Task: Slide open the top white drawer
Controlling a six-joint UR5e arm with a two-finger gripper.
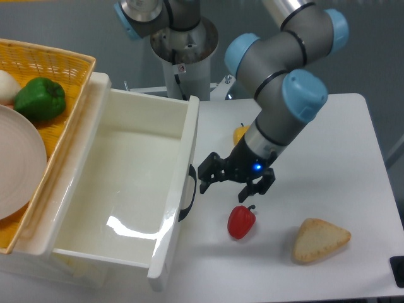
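Note:
The top white drawer (188,136) stands pulled far out of the cabinet, its glossy inside bare. Its curved black handle (187,193) faces right on the panelled front. My gripper (206,176) hovers just to the right of the handle, a small gap away, pointing toward it. The fingers are open and hold nothing. The lower drawer is hidden beneath the upper one.
A red pepper (241,221) lies just below the gripper and a tan bread wedge (319,239) to its right. A yellow item (240,134) peeks from behind the arm. The wicker basket (63,66) on the cabinet holds a green pepper (40,99) and a plate (19,164).

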